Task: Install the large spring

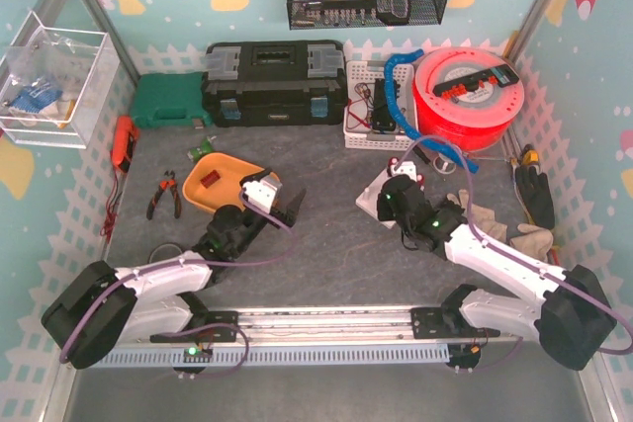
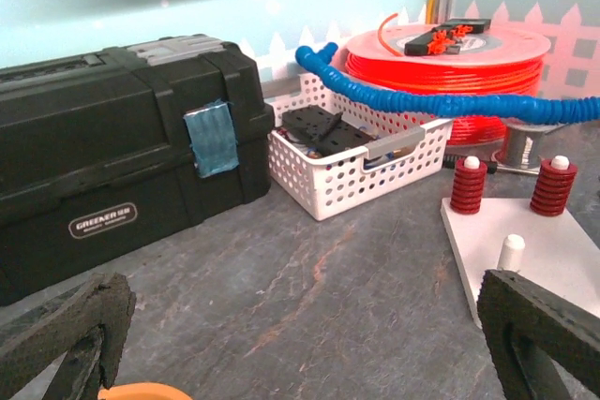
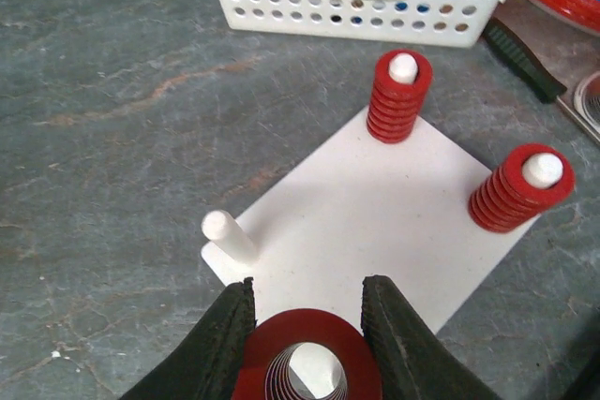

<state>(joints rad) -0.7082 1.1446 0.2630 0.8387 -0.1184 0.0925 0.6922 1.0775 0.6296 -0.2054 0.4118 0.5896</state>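
My right gripper (image 3: 307,325) is shut on the large red spring (image 3: 309,362), holding it upright over the near corner of the white base plate (image 3: 375,203). White shows through the spring's bore. Two smaller red springs (image 3: 398,96) (image 3: 518,189) sit on pegs at the far corners, and a bare white peg (image 3: 228,236) stands at the left corner. In the top view the right gripper (image 1: 401,200) is over the plate (image 1: 372,197). My left gripper (image 1: 287,207) is open and empty, left of the plate. In its wrist view (image 2: 300,344) the plate (image 2: 544,250) lies ahead to the right.
An orange tray (image 1: 220,180) lies just left of the left gripper. A black toolbox (image 1: 274,81), a white basket (image 1: 374,111), an orange spool (image 1: 467,96) and a blue hose (image 2: 412,100) stand at the back. Pliers (image 1: 163,195) lie left, gloves (image 1: 534,200) right.
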